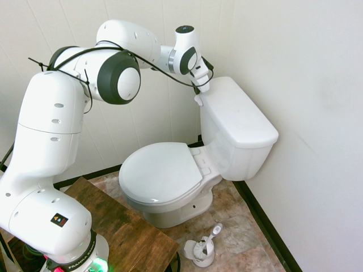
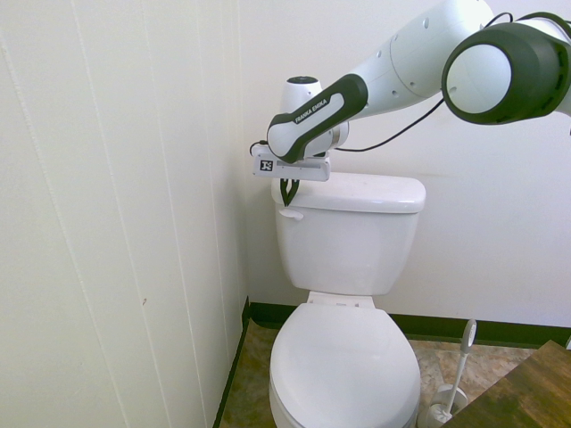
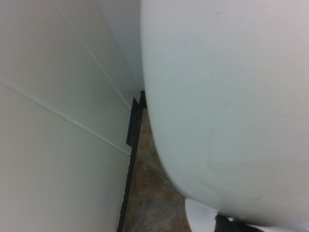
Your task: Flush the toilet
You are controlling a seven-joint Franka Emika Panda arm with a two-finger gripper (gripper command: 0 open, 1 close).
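The pincer is pressed together, fingers pointing down just above the small flush lever at the tank's front corner nearest the panelled wall. The toilet stands in the room's corner. If the narrow tips push off-centre, they may slide off the lever and never flush.

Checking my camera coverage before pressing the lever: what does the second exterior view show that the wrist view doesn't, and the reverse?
Only the second exterior view shows the gripper, shut just above the flush lever, plus the tank lid, the seat lid and the toilet brush. Only the wrist view shows the narrow floor gap beside the tank. Both show the toilet tank and the panelled wall.
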